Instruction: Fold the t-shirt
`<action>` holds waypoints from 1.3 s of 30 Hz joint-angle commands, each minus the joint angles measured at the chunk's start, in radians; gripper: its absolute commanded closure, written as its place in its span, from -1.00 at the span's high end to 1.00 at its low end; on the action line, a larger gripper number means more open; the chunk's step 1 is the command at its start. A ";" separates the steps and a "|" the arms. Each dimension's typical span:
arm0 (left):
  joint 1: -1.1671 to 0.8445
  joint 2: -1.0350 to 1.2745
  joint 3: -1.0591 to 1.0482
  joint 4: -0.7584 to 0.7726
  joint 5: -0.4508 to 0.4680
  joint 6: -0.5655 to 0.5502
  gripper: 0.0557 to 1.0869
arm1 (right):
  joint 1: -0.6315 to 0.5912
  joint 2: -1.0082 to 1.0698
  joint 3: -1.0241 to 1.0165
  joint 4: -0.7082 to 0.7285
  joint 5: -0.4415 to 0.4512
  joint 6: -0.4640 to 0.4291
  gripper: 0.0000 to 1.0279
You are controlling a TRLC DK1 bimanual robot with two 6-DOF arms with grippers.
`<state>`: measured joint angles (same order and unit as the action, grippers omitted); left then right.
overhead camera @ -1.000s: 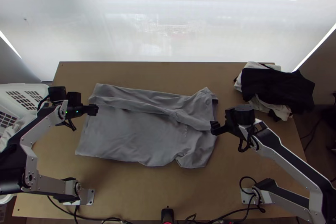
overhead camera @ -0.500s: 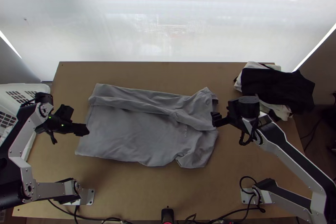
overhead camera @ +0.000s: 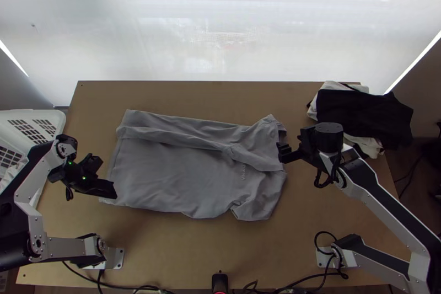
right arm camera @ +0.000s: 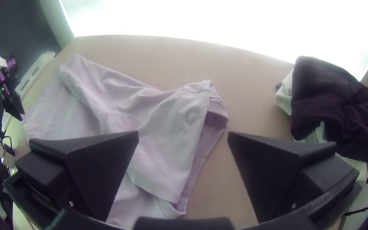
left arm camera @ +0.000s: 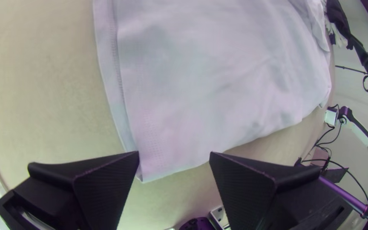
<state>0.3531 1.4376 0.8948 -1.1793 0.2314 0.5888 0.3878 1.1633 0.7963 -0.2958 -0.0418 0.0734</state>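
Observation:
The grey t-shirt (overhead camera: 171,175) lies on the table with its far side folded over in a lengthwise strip; its collar end points right. My left gripper (overhead camera: 114,190) is at the shirt's near left corner. In the left wrist view, my left gripper (left arm camera: 174,155) stands open, the hem corner of the t-shirt (left arm camera: 201,85) between its spread fingers. My right gripper (overhead camera: 280,153) is at the collar end. In the right wrist view, my right gripper (right arm camera: 183,136) is open above the collar end of the t-shirt (right arm camera: 162,127), holding nothing.
A pile of black and white clothes (overhead camera: 364,115) lies at the table's far right corner. A white basket (overhead camera: 58,120) with cloth in it stands against the left edge. Cables run along the near edge of the table (overhead camera: 182,261).
My left gripper has moved from the shirt's upper left edge toward the near left corner. The right gripper has shifted slightly away from the near edge. The shirt lies as before.

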 commanded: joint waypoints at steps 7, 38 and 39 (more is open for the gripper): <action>-0.014 0.032 -0.050 0.049 -0.001 -0.001 -0.08 | 0.013 -0.001 0.029 -0.045 -0.001 -0.003 0.88; -0.097 0.343 0.625 0.288 0.207 -0.488 -0.93 | 0.588 0.219 0.196 -0.324 -0.067 -0.135 0.80; -0.097 0.363 0.648 0.290 0.207 -0.495 -0.93 | 0.602 0.223 0.195 -0.325 -0.067 -0.135 0.80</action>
<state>0.2783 1.6764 1.3697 -0.9180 0.4278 0.1734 0.9031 1.3334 0.9417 -0.6094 -0.1093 -0.0612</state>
